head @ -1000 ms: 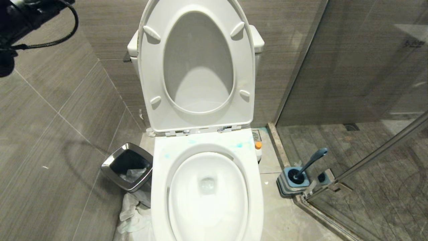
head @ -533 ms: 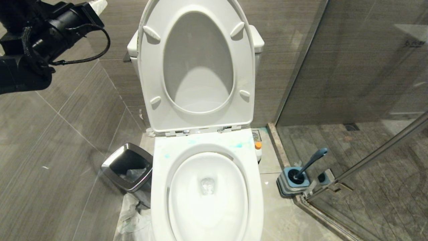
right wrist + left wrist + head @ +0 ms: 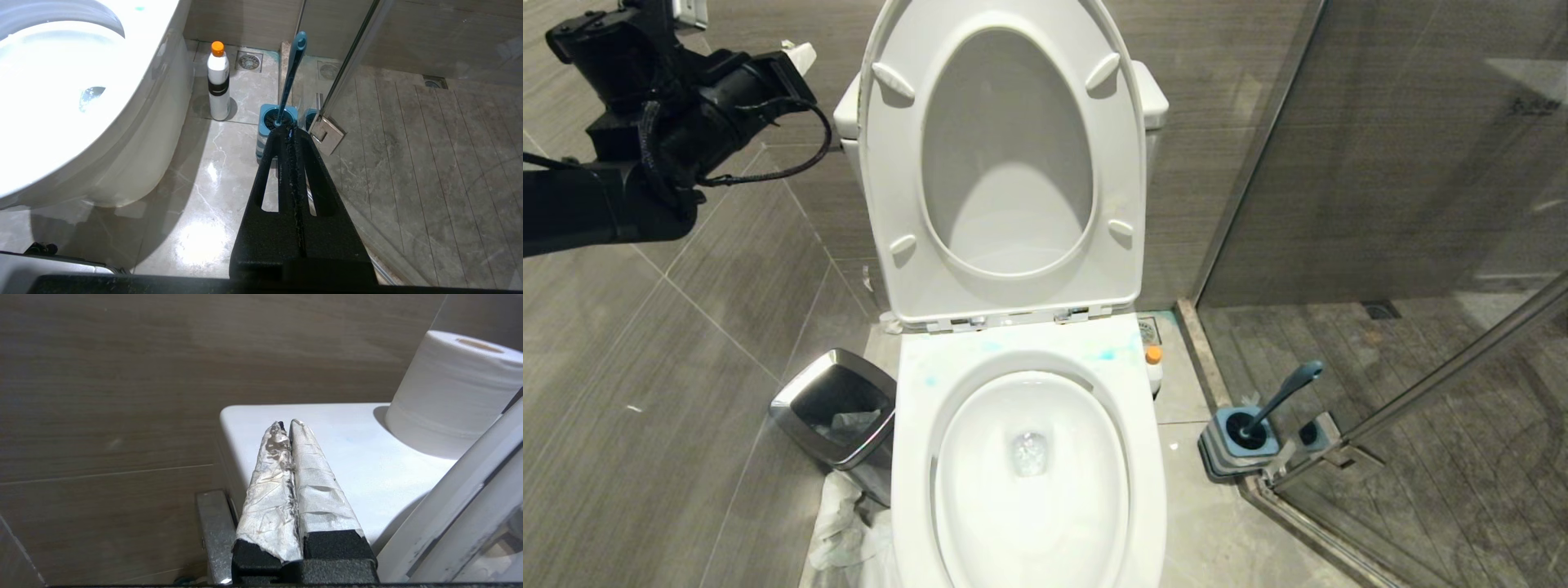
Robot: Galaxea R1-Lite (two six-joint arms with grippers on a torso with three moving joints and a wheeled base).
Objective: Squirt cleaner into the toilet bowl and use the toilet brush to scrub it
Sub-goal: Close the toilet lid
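The white toilet bowl [image 3: 913,457] stands in the middle with seat and lid [image 3: 1005,155] raised. Pale blue cleaner [image 3: 1106,354] is smeared on the back of the rim. The teal toilet brush [image 3: 1285,393] leans in its square blue-grey holder [image 3: 1217,445] on the floor to the right, by the glass door. My left gripper [image 3: 800,55] is high on the left beside the tank, shut and empty. In the left wrist view its taped fingertips [image 3: 286,425] hover over the tank lid's [image 3: 359,457] corner. My right gripper [image 3: 288,131] hangs shut and empty, well short of the brush holder [image 3: 269,116].
A white bottle with an orange cap [image 3: 1153,366] stands between bowl and drain. A chrome-rimmed bin [image 3: 837,408] sits left of the bowl, crumpled paper [image 3: 845,531] below it. A toilet paper roll [image 3: 449,388] rests on the tank; a chrome lever [image 3: 214,531] sticks out at its side. Glass door [image 3: 1380,163] on the right.
My left arm has come in from the upper left corner, moving right and lower toward the tank, gripper still shut. Nothing else has moved.
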